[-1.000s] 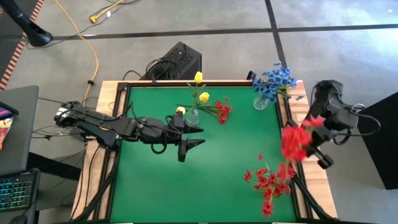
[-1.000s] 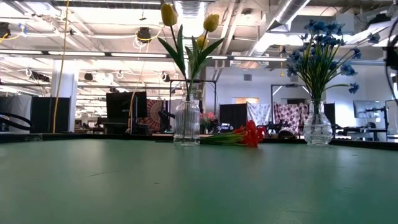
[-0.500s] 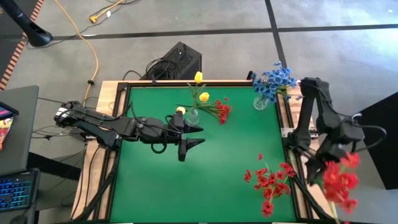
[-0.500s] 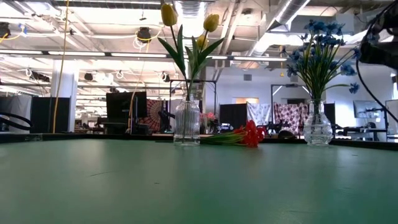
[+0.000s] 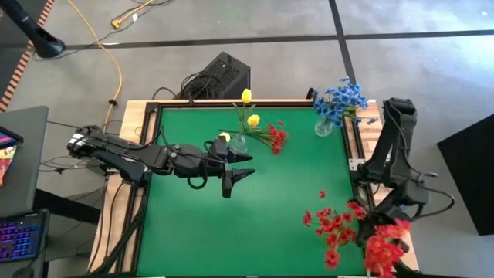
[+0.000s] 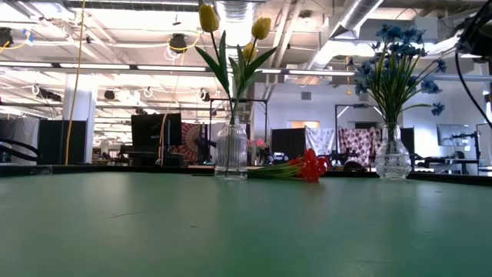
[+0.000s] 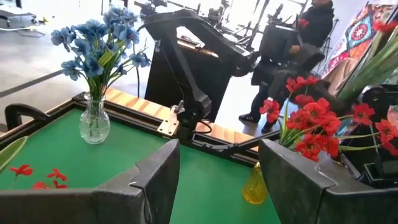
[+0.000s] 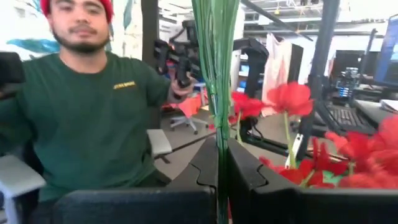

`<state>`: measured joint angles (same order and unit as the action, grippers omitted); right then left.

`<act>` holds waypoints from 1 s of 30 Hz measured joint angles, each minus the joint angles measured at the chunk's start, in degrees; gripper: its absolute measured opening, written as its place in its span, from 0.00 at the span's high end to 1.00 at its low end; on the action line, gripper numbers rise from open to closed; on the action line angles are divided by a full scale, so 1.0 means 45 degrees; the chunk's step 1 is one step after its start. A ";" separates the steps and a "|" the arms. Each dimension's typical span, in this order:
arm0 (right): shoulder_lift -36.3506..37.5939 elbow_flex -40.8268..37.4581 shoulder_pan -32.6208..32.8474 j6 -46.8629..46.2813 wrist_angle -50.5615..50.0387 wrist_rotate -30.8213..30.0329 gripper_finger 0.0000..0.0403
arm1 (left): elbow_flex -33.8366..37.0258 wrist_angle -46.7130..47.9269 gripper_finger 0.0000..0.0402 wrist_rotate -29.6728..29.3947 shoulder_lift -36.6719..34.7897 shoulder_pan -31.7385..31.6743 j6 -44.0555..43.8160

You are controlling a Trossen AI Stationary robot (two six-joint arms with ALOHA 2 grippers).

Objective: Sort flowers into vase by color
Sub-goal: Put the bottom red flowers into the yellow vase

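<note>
Currently I've got the right gripper (image 5: 384, 232) clenched on a red sprig's (image 5: 384, 252) stems off the table's (image 5: 193, 224) near right corner. Left gripper (image 5: 241, 167) waits mid-table, jaws released, empty. Next I'd need a vase for reds; I see none free.

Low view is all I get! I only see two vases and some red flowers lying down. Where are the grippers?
Observer: The right gripper is at the table's right edge, by the corner far from the vases, shut on the green stems of a red bunch.
Operator: And the other one?
Observer: The left gripper hovers open and empty beside the yellow-flower vase.
Operator: Are there more red ones?
Observer: Yes, a loose red pile lies on the green mat near that same corner.
</note>
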<state>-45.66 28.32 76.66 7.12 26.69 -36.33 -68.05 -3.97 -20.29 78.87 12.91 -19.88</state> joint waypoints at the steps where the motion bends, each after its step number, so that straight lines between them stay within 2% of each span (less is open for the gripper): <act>1: -0.0134 -0.0095 -0.0019 0.0003 0.0218 0.0005 0.91 | 0.0000 0.0004 0.49 0.0000 -0.0004 0.0000 0.0009; 13: -0.0712 -0.0394 0.0626 0.0590 0.1162 0.0401 0.91 | 0.0000 0.0068 0.49 0.0054 -0.0005 0.0011 0.0328; 17: -0.0712 -0.0394 0.0627 0.0646 0.1154 0.0416 0.91 | -0.0019 -0.0214 0.49 0.0705 0.0355 0.0350 0.0644; 23: -0.0779 -0.0391 0.0625 0.0693 0.1127 0.0420 0.91 | -0.0015 -0.2056 0.51 0.2049 0.2221 0.1537 0.1341; 30: -0.1178 -0.0394 0.0617 0.0050 0.1241 0.0413 0.91 | -0.0010 -0.5573 0.56 0.2213 0.4976 0.3209 0.2161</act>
<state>-50.96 26.55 79.44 7.35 32.28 -34.47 -68.10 -29.05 -10.33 101.26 27.35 -10.15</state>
